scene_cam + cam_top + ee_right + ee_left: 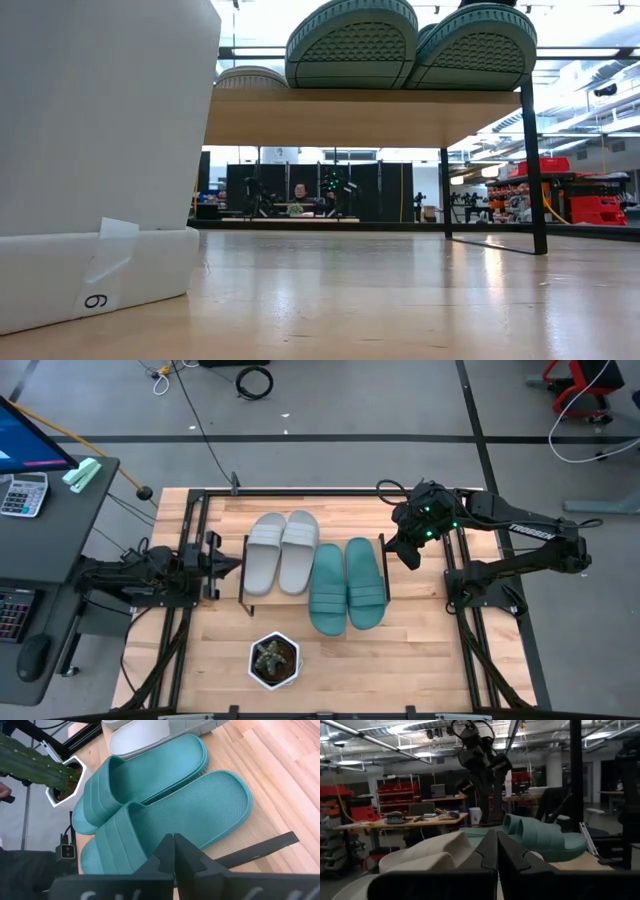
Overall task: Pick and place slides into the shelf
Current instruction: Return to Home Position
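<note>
Grip: none. Each arm's jaws meet with no gap and carry nothing, as both wrist views show, which suits arms whose carrying is done.
Right gripper [406, 552]: raised just beside the right end of the shelf [370, 115], tilted down so its camera looks over the teal pair [150, 805]. It touches no slide.
Left gripper [232, 566]: low and level at the shelf's left end, pointing across the grey pair [283, 550], near it but apart.
Slides: all four lie on the shelf top, straps up, with the grey pair to the left and the teal pair to the right. Each pair lies side by side and touching, so the row fits the board's width.
Overhang: the teal soles jut past the board's near edge in the low view, likely because the slides are longer than the board is deep. I cannot tell how far the grey pair overhangs, since the pot hides most of that end.
Progress: by my reading the placing is finished and only the arms' retreat is left.
Pot [274, 661]: white, holding a cactus-like plant, on the table in front of the shelf and apart from it.
Table [420, 650]: pale wood boards in a black frame.
Room: grey floor [330, 420] with cables [254, 380], a desk [70, 510] to the left, and workbenches [400, 822] far behind.
</note>
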You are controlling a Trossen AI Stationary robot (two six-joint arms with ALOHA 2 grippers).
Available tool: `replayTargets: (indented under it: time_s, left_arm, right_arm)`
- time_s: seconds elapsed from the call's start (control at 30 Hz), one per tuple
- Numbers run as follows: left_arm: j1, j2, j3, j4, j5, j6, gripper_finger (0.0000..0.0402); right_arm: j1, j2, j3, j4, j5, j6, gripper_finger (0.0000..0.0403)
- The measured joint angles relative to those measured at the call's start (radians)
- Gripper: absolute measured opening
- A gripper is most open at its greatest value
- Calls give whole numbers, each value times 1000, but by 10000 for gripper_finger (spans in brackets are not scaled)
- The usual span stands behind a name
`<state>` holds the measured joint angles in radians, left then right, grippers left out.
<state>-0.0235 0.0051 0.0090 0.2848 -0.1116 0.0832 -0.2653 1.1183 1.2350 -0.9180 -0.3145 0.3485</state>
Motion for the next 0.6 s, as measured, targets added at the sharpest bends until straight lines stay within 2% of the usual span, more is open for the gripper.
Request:
replayTargets:
  time_s: [0.3, 0.6]
  left_arm:
    - [0, 0, 0, -129, 18, -15, 2]
    - [0, 0, -1, -161, 18, -37, 3]
  right_arm:
    - [0, 0, 0, -1, -1, -9, 0]
    - [0, 0, 0, -1, -1, -11, 0]
